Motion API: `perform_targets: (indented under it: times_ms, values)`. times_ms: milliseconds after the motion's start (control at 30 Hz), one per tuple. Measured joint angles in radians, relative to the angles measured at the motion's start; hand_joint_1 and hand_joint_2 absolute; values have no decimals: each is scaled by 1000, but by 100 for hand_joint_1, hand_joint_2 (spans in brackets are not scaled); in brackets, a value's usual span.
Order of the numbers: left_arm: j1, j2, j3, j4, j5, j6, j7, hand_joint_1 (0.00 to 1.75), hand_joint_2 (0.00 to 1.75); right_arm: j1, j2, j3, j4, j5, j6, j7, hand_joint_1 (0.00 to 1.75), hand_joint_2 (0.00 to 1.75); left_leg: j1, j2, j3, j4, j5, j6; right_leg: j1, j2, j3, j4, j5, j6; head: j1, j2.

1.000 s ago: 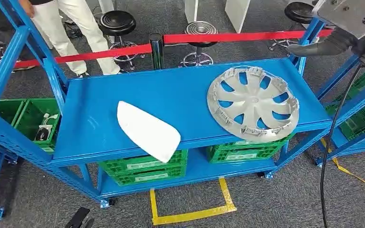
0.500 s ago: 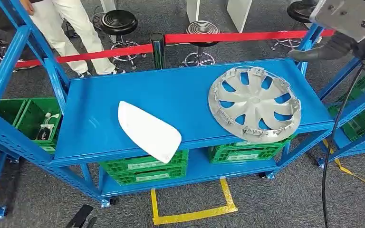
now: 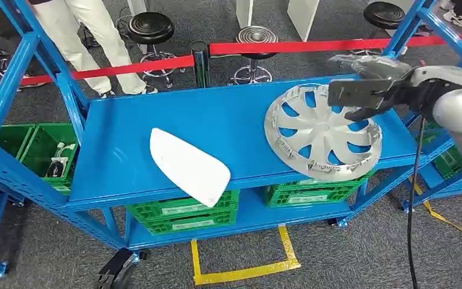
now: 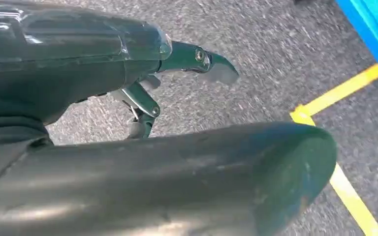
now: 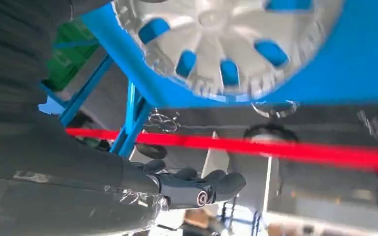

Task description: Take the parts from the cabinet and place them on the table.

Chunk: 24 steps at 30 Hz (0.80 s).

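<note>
Head view, right hand (image 3: 367, 90): has swung in above the hubcap (image 3: 322, 132), fingers apart, empty.
Left hand (image 4: 187, 69): fingers apart, empty, over floor.
Hubcap: on blue shelf (image 3: 216, 126).
Green crate (image 3: 39, 150): holds small parts.

Even, bright overhead light falls on the shelf (image 3: 216, 129), shadows soft. The right hand (image 3: 367, 90) is smeared by motion blur in the head view (edges bow slightly); the hubcap (image 5: 226, 44) is blurred in the right wrist view.
</note>
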Motion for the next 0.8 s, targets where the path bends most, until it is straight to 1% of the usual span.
perform_targets:
  times_ms: [100,200,233,300,433,567,700,800]
  values:
    - [0,-3,0,2,-2,0,1,0,0,4,3,83,23,109,3,-55,0,175,-1,4,0,0,-1,1,0,2,0,0,0,0,1,0]
    - [1,-3,0,4,16,2,-6,0,0,-1,3,147,38,179,-24,-94,0,175,-1,6,0,0,-1,1,0,3,-1,0,0,0,0,0]
    - [2,-3,0,5,24,2,-6,0,0,-5,5,159,44,194,-39,-107,0,175,-1,8,0,0,-1,1,0,3,-1,0,0,0,0,0]
    - [7,-3,0,6,38,-1,-10,0,0,-24,10,188,64,238,-95,-145,0,175,-1,11,0,0,-2,2,0,5,-1,0,0,0,0,0]
    - [11,-3,0,7,56,-9,-18,0,0,-61,43,223,119,314,-182,-212,0,175,0,16,1,-1,-2,2,0,9,-1,0,0,0,-1,0]
    - [11,-4,0,7,58,-13,-18,0,0,-63,71,250,174,359,-230,-244,0,175,0,15,2,-1,-2,2,0,9,-1,0,0,0,-1,0]
    - [11,-4,-1,9,58,-13,-21,0,0,-47,82,271,221,379,-244,-254,0,175,0,14,2,-1,-2,2,0,9,-1,0,0,0,0,0]
    - [10,-4,-1,10,59,-13,-19,0,0,-46,90,285,240,384,-237,-256,0,175,-1,14,2,-1,-2,2,0,9,-1,0,0,0,0,0]
